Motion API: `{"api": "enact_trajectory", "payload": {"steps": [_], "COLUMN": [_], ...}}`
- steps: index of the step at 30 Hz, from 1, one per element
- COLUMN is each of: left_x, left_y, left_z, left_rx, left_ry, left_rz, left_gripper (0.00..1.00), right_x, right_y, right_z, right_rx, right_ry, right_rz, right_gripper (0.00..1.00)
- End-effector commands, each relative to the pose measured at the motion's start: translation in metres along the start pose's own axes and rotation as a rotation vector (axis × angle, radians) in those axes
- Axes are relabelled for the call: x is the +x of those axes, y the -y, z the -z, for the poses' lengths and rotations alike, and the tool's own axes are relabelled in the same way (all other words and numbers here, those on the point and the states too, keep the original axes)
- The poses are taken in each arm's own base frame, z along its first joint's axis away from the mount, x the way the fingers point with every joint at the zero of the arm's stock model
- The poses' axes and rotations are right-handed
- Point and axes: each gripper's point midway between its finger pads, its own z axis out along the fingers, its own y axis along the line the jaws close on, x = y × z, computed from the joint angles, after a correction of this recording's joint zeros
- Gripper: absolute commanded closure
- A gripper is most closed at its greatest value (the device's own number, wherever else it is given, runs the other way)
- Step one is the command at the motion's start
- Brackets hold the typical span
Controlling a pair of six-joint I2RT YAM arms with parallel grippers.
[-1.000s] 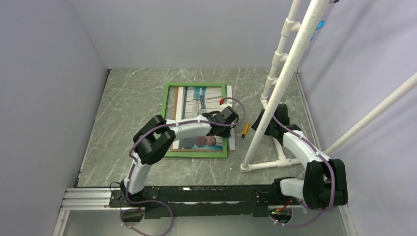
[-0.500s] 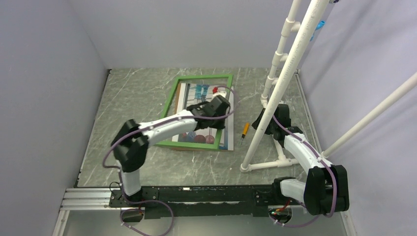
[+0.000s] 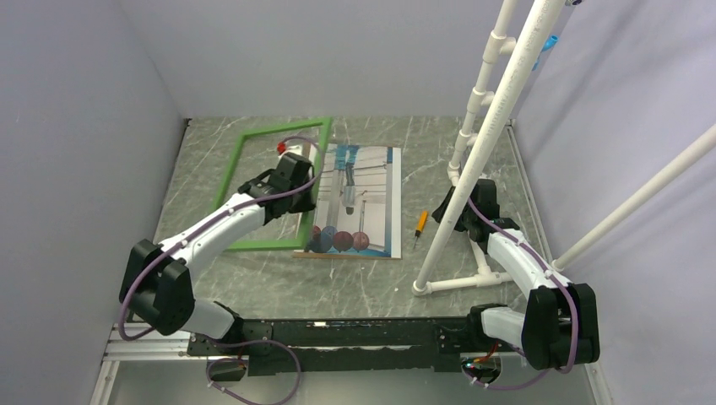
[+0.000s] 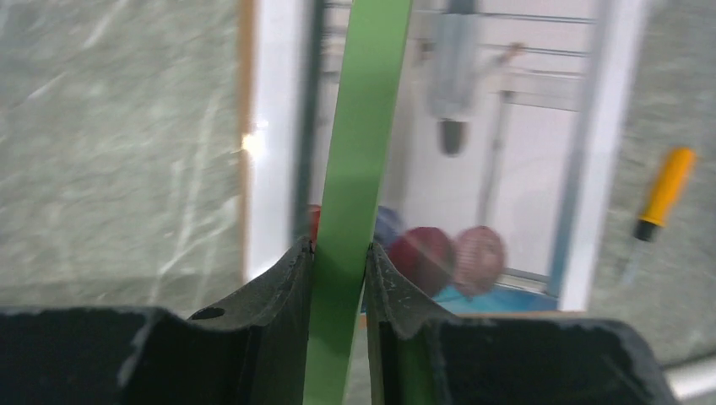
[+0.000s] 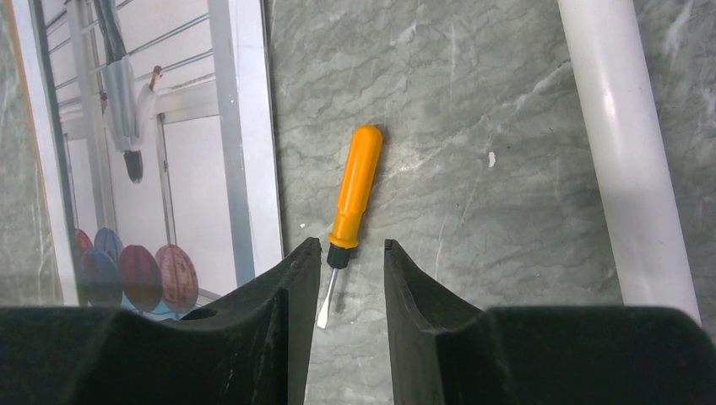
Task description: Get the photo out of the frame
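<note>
Frame (image 4: 363, 126): swung left off photo (image 3: 359, 198), left gripper (image 4: 338, 257) pinching its rail.
Photo: lies bare, so task looks essentially done.
Right gripper (image 5: 346, 253): ajar, empty.

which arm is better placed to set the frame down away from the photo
Left. The left claw is shut on the frame, on its green bar, beside the photo. The right claw hangs open and empty above the orange screwdriver, away from the frame.
</note>
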Motion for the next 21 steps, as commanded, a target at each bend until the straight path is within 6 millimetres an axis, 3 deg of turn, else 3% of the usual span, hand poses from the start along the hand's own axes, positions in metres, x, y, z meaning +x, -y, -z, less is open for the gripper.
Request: {"api": "enact_trajectory", "payload": {"steps": [1, 5, 9, 19, 20, 21], "left_x": [-0.004, -0.004, -0.001, 0.030, 0.032, 0.034], "left_y": [-0.055, -0.097, -0.120, -0.133, -0.133, -0.131], "left_z": [0.006, 0.002, -0.003, -0.012, -0.011, -0.010], "left_rx": [-0.088, -0.136, -0.141, -0.155, -0.156, -0.148], "left_ry": [0.037, 0.058, 0.068, -0.013, -0.026, -0.044], "left_rz": [0.049, 0.064, 0.009, -0.054, -0.045, -0.042], "left_gripper": [1.00, 1.00, 1.00, 1.00, 0.99, 0.91], "right_x": [-0.010, -0.010, -0.009, -0.001, 0.000, 0.001], "right_y": [-0.006, -0.007, -0.008, -0.020, -0.026, -0.032], "right_z": [0.001, 0.001, 0.001, -0.005, -0.005, -0.005], "right_rx": [-0.034, -0.041, -0.049, -0.122, -0.156, -0.188], "right_ry": [0.043, 0.038, 0.033, -0.018, -0.032, -0.046], "right_rz": [0.020, 0.022, 0.022, 0.037, 0.042, 0.045], "right_gripper": [0.64, 0.64, 0.64, 0.62, 0.59, 0.54]}}
